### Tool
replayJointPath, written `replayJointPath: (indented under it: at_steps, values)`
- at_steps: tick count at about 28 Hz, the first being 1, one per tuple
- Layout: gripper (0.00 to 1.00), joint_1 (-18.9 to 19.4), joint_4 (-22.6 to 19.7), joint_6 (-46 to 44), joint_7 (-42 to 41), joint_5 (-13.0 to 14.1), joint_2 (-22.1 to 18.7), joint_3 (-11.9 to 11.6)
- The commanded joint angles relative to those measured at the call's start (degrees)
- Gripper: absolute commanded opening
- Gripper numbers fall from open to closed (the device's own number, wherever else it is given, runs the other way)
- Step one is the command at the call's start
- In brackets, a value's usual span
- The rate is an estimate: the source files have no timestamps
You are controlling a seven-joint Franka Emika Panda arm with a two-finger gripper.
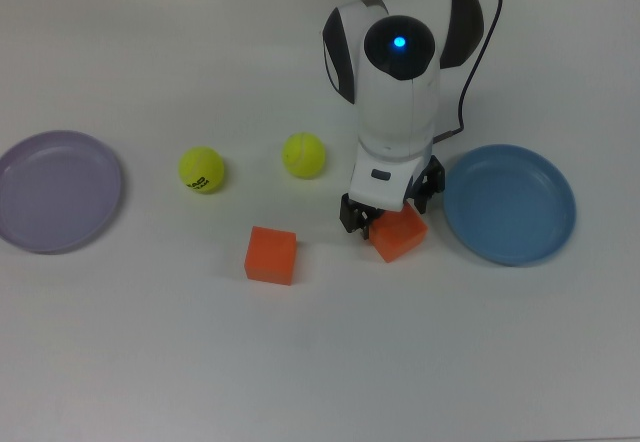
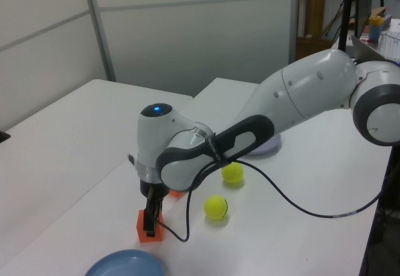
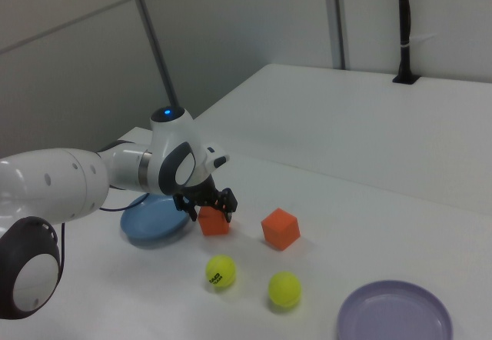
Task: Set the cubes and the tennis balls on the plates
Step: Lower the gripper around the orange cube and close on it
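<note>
Two cubes: both orange blocks sit on the white table (image 1: 150, 362), and neither is on a plate.
Cube at the arm: you have the gripper (image 1: 385, 217) down over the right-hand cube (image 1: 402, 237) in the top view, one finger on each side of it, jaws wide open around the block. The pads do not press on it; the cube appears to rest on the table.
Same cube, other views: in the left view it (image 2: 145, 233) lies under the gripper (image 2: 150, 221), just behind the blue plate's rim (image 2: 128, 263); in the right view it (image 3: 214, 221) is beside the blue plate (image 3: 154, 218).
Free cube: the second cube (image 1: 271, 254) lies apart toward the top view's left, untouched; in the right view it (image 3: 280, 228) stands toward the right view's right of the held-over one.
Tennis balls: two yellow-green balls rest on the table, one (image 1: 304, 155) near the arm, the other (image 1: 202, 170), with small black print, further toward the top view's left.
Blue plate: it (image 1: 510, 203) lies at the top view's right, just beside the cube under the gripper, with nothing on it.
Purple plate: it (image 1: 58, 190) lies at the top view's far left, well apart from the arm, also bare.
Arm: the white arm (image 2: 300, 95) reaches across the table, with a blue light (image 1: 400, 41) lit on its wrist.
</note>
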Motion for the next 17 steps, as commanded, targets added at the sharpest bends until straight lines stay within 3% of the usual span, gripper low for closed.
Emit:
replayJointPath:
  at_steps: [1, 2, 5, 8, 9, 13, 17]
  values:
    - [1.0, 0.97, 0.64, 0.53, -0.11, -1.04, 0.51, -0.43]
    - [0.96, 1.06, 0.72, 0.53, 0.06, -1.04, 0.51, -0.43]
    - [0.52, 1.24, 0.81, 1.06, 1.82, -1.04, 0.95, -0.34]
    - [0.17, 1.76, 0.81, 3.34, 2.35, -0.95, 1.22, -0.34]
    - [0.0, 1.94, 0.81, 4.48, 3.13, -1.04, 1.22, -0.34]
    - [0.0, 2.12, 0.9, 4.58, 3.4, -1.3, 0.78, -0.25]
    - [0.0, 2.12, 0.81, 4.14, 3.49, -0.87, -2.73, -0.08]
